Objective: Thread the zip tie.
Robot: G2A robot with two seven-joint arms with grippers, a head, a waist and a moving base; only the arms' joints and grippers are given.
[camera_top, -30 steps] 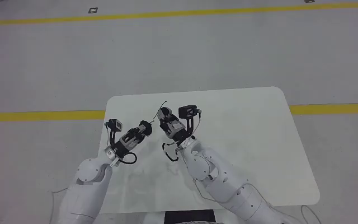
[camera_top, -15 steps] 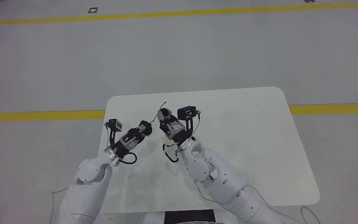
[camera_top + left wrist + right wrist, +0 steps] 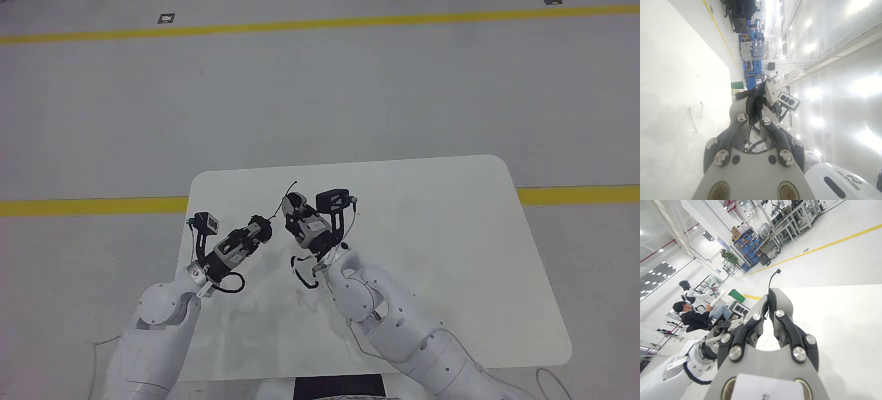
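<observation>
My right gripper (image 3: 769, 293) is shut on a thin black zip tie (image 3: 770, 281). The tie's head end curves out past the fingertips. In the top view this gripper (image 3: 290, 206) hangs over the table's far-left part, with the zip tie (image 3: 293, 188) pointing toward the far edge. My left gripper (image 3: 263, 226) sits just beside it, tips almost meeting. In the left wrist view its black pads (image 3: 753, 106) are pressed together. A thin black strand runs back from them toward the palm, and I cannot tell whether it is clamped.
The white table (image 3: 440, 250) has bare surface to the right of both arms. Two thin black strands (image 3: 693, 121) show against the tabletop beside the left gripper. I cannot tell whether they are ties or shadows.
The right wrist has stayed almost still. Both grippers stay shut and the tie remains held.
</observation>
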